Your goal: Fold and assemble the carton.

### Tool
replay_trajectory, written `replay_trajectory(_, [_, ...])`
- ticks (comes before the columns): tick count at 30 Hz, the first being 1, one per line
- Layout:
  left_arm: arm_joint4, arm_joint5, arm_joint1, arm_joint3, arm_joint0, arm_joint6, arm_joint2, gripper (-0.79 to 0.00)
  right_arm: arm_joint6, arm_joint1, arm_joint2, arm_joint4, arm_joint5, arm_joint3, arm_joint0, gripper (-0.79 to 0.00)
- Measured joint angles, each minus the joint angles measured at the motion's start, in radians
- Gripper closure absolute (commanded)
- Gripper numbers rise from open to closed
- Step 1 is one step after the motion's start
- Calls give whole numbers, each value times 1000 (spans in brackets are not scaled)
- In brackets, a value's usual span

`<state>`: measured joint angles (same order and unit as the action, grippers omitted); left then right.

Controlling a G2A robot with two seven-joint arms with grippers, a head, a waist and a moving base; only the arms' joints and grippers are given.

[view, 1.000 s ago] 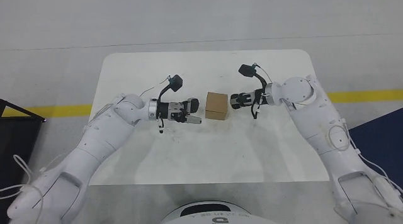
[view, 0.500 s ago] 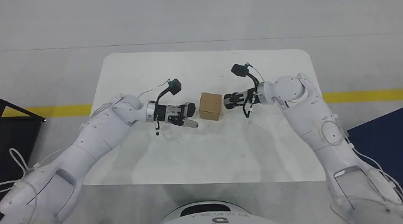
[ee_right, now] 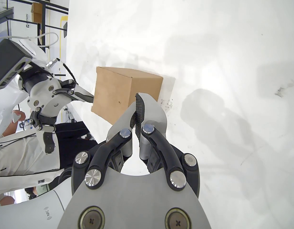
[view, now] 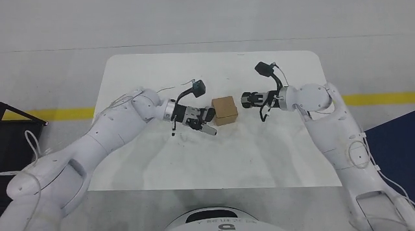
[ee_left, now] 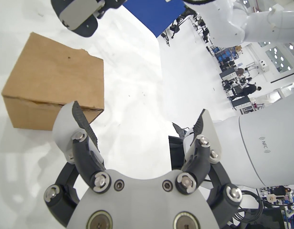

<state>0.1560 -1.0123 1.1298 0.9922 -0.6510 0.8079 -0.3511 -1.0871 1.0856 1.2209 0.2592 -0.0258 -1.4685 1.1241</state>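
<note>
Carton (view: pixel 224 109) sits closed on the white desk (view: pixel 272 159), near its middle, between my two pincers. My left pincer (ee_left: pixel 139 113) gapes wide and empty — one finger just beside the carton's near corner; whether it touches I cannot tell. My right pincer (ee_right: pixel 138 101) is pressed together on nothing — close to the opposite side, not touching.

A white table (view: pixel 279 159) sits over a yellow floor stripe (view: pixel 65 113).
</note>
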Motion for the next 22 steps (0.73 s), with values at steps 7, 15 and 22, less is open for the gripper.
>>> replay_trajectory(7, [43,0,-54,-62,32,0,-20,-785,119,-22,122,2,96,-171,150,-785])
replay_trajectory(15, [44,0,-139,-45,-5,-66,-200,-785,164,-24,146,-10,109,-193,179,-387])
replay_trajectory(22, [44,0,-139,-46,-4,-66,-188,-784,164,-24,146,-10,109,-194,179,-705])
